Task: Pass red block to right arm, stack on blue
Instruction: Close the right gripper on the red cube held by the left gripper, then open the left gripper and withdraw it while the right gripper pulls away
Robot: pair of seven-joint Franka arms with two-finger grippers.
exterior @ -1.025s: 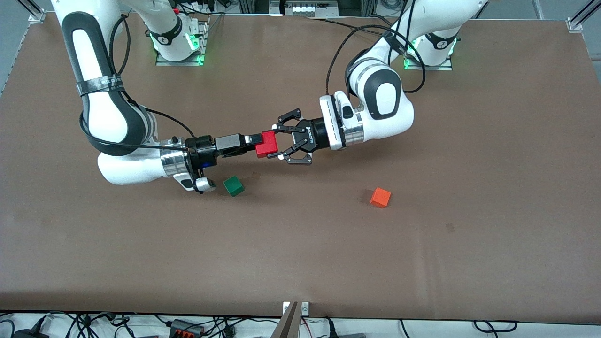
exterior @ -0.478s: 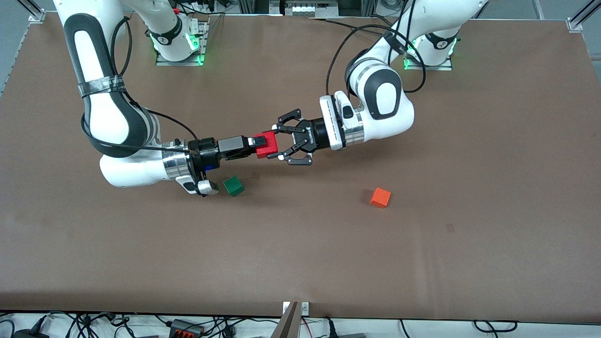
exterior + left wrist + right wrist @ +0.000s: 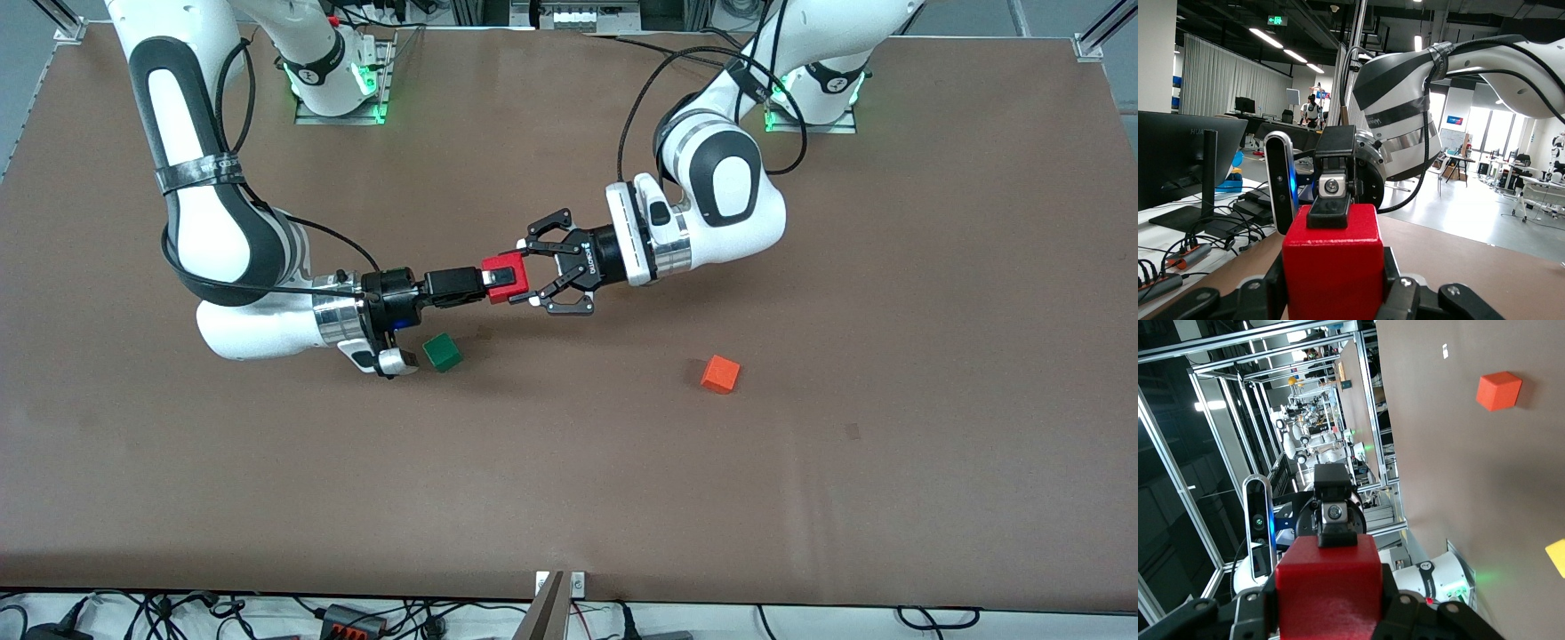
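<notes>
Front view: above a brown desk (image 3: 569, 498), the left gripper (image 3: 533, 274) and right gripper (image 3: 494, 281) both clamp the red block (image 3: 507, 277). Green cube (image 3: 442, 352) and orange cube (image 3: 720, 374) lie on the desk. Left wrist view: open-plan office, red block (image 3: 1333, 267) held. Right wrist view: metal framing.

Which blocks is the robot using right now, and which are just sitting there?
In use:
- red block, gripped by both the left gripper and the right gripper above the table

Just sitting there:
- green block
- orange block
</notes>
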